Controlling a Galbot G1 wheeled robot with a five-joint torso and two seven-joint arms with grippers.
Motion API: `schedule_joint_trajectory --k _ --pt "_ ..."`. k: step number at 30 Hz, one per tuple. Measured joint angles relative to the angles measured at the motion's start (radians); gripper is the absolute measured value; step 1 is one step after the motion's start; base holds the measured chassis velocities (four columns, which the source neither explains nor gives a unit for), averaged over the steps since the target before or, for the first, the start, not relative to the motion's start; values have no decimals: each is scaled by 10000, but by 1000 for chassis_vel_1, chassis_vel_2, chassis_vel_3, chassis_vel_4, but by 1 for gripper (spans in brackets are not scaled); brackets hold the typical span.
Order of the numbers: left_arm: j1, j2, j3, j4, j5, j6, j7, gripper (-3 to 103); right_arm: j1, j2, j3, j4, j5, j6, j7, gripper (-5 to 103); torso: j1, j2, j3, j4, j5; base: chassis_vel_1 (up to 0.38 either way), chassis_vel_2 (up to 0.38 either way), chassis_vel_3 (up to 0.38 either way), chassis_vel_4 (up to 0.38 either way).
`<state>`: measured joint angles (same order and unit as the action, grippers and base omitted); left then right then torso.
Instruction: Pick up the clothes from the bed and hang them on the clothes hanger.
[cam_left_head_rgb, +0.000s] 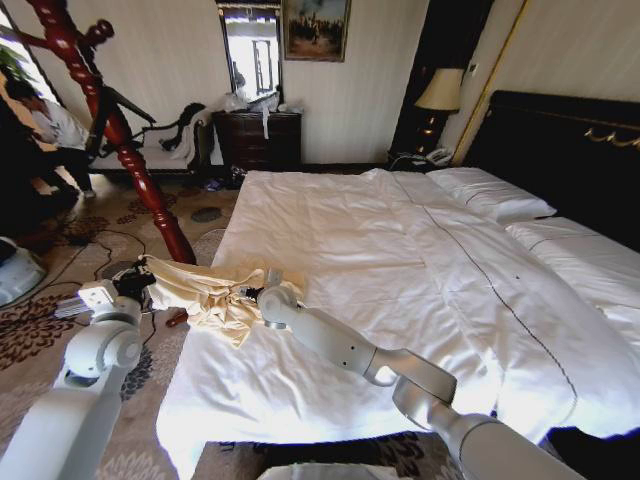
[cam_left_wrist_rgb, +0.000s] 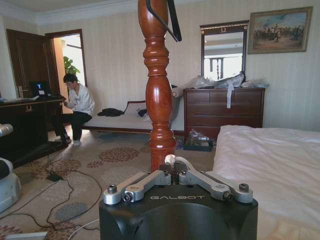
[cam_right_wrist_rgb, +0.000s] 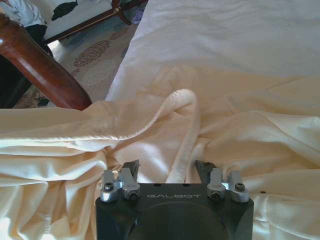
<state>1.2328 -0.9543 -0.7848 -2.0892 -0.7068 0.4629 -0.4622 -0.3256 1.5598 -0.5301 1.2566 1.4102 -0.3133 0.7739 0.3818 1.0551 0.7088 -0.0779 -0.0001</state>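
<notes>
The cream clothes (cam_left_head_rgb: 205, 295) lie crumpled at the near left corner of the bed (cam_left_head_rgb: 400, 260), partly hanging over its edge. My left gripper (cam_left_head_rgb: 135, 282) sits beside that corner, shut on a bit of the clothes (cam_left_wrist_rgb: 171, 160) that is stretched toward it. My right gripper (cam_left_head_rgb: 258, 296) rests on the garment's other side. Its fingers (cam_right_wrist_rgb: 131, 171) stand open with a rolled seam of the clothes (cam_right_wrist_rgb: 185, 130) running between them. The black clothes hanger (cam_left_wrist_rgb: 167, 20) hangs high on the wooden coat stand (cam_left_wrist_rgb: 157, 95).
The red-brown coat stand (cam_left_head_rgb: 130, 160) rises just off the bed's left corner. Cables (cam_left_head_rgb: 90, 250) trail over the patterned carpet. A dark dresser (cam_left_head_rgb: 258, 138) and a sofa (cam_left_wrist_rgb: 120, 117) line the far wall. The bed's pillows and dark headboard are on the right.
</notes>
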Motion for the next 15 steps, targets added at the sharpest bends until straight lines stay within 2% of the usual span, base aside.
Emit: schedule_joint_trajectory --k 2,4,5,8,11,12,14,15 --pt "10 21 -3 -3 -2 0 -10 2 -53 7 11 -93 -122 9 -21 51 0 0 0 0 0 0 0 0 0" --pt "21 34 -9 -4 -4 0 -13 2 -72 0 12 -113 -175 16 -26 51 1 0 0 0 0 0 0 0 0" --pt "38 44 -19 -10 -5 0 -17 2 -99 -13 12 -126 -239 33 -28 40 0 0 0 0 1 0 0 0 0" --pt "64 52 -29 -23 -6 0 -23 2 -120 -40 12 -128 -321 72 -28 35 0 0 0 0 1 0 0 0 0" --pt "71 61 -32 -25 -7 -3 -37 2 -122 -109 12 -108 -388 135 -2 19 0 0 0 0 0 0 0 0 0" --pt "71 61 -32 -25 -7 -3 -37 2 -122 -109 12 -108 -388 135 -2 19 0 0 0 0 0 0 0 0 0" --pt "65 83 -32 -24 -12 -5 -52 2 -120 -159 15 -73 -430 176 -1 7 0 0 0 0 1 0 0 0 0" --pt "56 100 -32 -19 -17 -6 -58 2 -119 -186 14 -64 -465 196 -16 7 1 0 0 0 1 0 0 0 0"
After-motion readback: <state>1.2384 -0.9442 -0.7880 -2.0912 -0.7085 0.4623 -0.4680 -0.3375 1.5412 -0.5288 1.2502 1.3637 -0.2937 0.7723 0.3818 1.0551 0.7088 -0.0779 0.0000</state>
